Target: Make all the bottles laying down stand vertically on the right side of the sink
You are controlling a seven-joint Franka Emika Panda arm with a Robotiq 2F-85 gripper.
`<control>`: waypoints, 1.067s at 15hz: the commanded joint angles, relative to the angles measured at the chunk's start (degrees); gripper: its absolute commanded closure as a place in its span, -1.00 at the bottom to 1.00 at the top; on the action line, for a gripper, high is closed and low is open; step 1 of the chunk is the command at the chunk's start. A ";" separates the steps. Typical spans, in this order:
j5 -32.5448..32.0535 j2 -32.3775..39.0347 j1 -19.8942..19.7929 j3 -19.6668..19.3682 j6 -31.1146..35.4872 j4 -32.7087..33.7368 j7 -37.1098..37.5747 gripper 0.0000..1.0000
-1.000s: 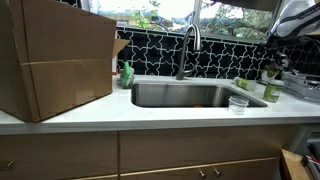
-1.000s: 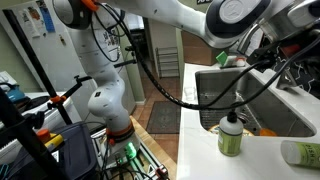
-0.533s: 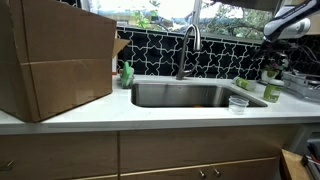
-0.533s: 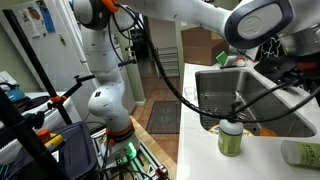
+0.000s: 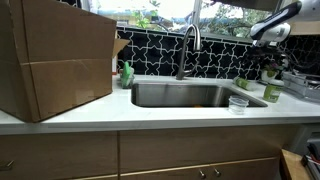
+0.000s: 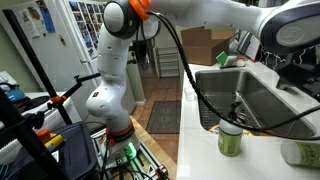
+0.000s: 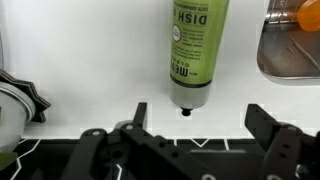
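Gripper (image 7: pixel 198 122): lower edge of the wrist view, jaws spread wide with nothing between them, poised above the counter.

Bottle (image 7: pixel 195 45): upper centre, lying flat on the white countertop (image 7: pixel 80 50), cap pointing down-frame toward the jaws and clear of both. Spread probably set to straddle the body for a tilt-up.

Sink (image 7: pixel 290 62): corner at upper right, just beside the bottle, so a standing spot is close.

Second bottle (image 6: pixel 230 138): lower right of an exterior view, already upright.
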 commanded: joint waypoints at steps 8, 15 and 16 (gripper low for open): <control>2.43 16.61 -10.91 8.39 -9.12 21.33 6.10 -1.00; 0.91 21.43 -11.91 10.99 -10.18 27.06 8.74 -1.00; 1.17 22.19 -12.22 11.52 -11.06 28.03 8.22 -1.00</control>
